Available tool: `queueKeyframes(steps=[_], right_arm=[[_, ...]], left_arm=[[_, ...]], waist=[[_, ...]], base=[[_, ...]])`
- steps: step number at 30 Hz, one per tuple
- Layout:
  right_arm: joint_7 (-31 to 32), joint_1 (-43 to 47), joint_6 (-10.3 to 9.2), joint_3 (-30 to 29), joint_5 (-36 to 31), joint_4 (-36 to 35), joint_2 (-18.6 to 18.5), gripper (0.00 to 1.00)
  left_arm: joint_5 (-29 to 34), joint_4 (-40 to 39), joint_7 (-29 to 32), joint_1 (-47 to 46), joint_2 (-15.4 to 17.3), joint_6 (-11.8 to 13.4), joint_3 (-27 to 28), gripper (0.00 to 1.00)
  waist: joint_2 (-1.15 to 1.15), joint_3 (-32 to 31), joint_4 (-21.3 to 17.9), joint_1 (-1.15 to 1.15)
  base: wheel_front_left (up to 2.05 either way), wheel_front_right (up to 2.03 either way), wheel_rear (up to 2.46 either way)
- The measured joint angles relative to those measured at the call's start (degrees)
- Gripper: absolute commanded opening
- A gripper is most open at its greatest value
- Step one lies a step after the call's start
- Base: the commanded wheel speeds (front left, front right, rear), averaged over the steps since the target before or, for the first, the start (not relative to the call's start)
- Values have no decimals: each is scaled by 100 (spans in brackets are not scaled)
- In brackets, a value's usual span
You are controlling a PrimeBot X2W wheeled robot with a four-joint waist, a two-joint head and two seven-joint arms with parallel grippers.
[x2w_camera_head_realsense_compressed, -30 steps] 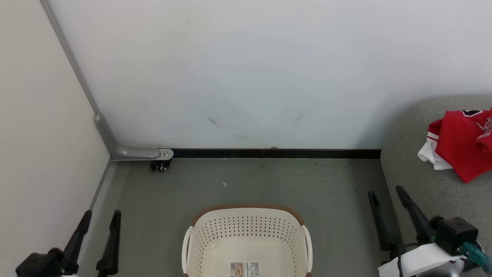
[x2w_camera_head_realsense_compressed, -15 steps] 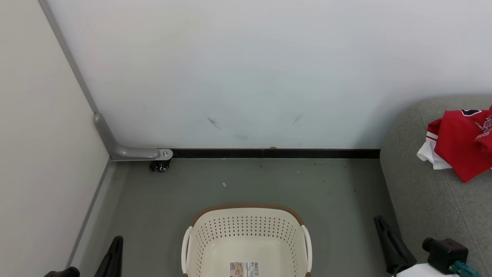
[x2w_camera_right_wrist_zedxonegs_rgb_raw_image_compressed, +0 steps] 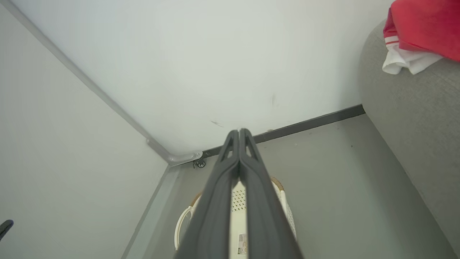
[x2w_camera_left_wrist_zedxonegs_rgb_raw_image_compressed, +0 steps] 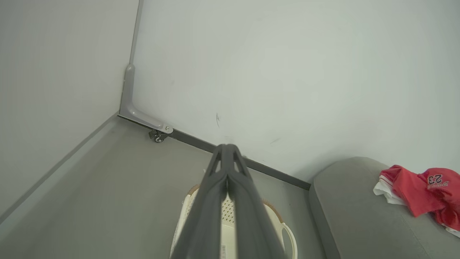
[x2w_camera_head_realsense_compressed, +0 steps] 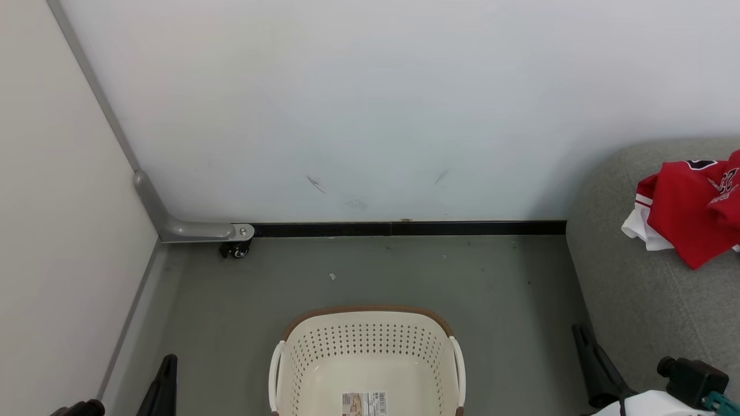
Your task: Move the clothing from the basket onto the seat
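Left wrist view: the left gripper [x2w_camera_left_wrist_zedxonegs_rgb_raw_image_compressed: 226, 153] had its two fingers pressed together at the tips, w/ nothing between them. Right wrist view gave the same for the right gripper [x2w_camera_right_wrist_zedxonegs_rgb_raw_image_compressed: 239, 135]: fingers together, empty.

The laundry basket [x2w_camera_head_realsense_compressed: 370, 338] sat on the floor between the two grippers, below and just ahead of both sets of tips. What we could see of its inside was bare apart from the barcode label [x2w_camera_head_realsense_compressed: 364, 403], tho its near end was cut off by the frame.

The red jersey pile [x2w_camera_head_realsense_compressed: 688, 214] lay on the grey sofa [x2w_camera_head_realsense_compressed: 624, 300], well ahead of the right gripper and off to its right, far from the left one. White sleeve fabric poked out on the pile's gripper-facing side.

We judged the transfer approx. done, so the step in hand was park-and-check. To do it well we'd hold both grippers closed and low either side of the basket, clear of its handles, and tip the head down to confirm the basket's near end held no garment.
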Motion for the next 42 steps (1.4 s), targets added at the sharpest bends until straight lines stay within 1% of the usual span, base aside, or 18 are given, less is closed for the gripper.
queueKeyframes(steps=[13, 17, 20, 21, 25, 27, 30, 37, 42], right_arm=[[276, -24, 0, -45, 1150, 62, -64, 0], [339, -49, 0, -68, 1524, 85, -91, 0], [402, -125, 0, -88, 1786, 102, -110, 0], [449, -135, 0, -103, 1971, 114, -121, 0], [506, -136, 0, -132, 2338, 191, -138, 0], [553, -140, 0, -142, 2509, 213, -145, 0], [570, -178, 0, -152, 2781, 252, -166, 0], [694, -339, 0, -176, 3415, 319, -225, 0], [804, -371, 0, -188, 3851, 396, -238, 0]], left_arm=[[-846, 54, 271, -119, -77, -45, 155, 0], [-1081, 75, 356, -124, -130, -45, 183, 0], [-1301, 88, 410, -127, -148, -51, 215, 0], [-1401, 100, 456, -136, -153, -51, 238, 0], [-1673, 125, 558, -216, -171, -52, 279, 0], [-1775, 132, 599, -247, -180, -53, 305, 0], [-1991, 164, 654, -247, -193, -94, 335, 0], [-2419, 211, 779, -360, -241, -102, 400, 0], [-2739, 268, 898, -387, -285, -104, 456, 0]], waist=[[0, -23, -106, 67], [0, -38, -131, 83], [0, -47, -149, 89], [0, -50, -161, 91], [0, -51, -184, 90], [0, -49, -195, 84], [0, -40, -212, 71], [0, -3, -252, 34], [0, 29, -281, 13]], base=[[0, 0, 0], [0, 0, 0], [0, 0, 0], [0, 0, 0], [0, 0, 0], [0, 0, 0], [0, 0, 0], [0, 0, 0], [0, 0, 0]])
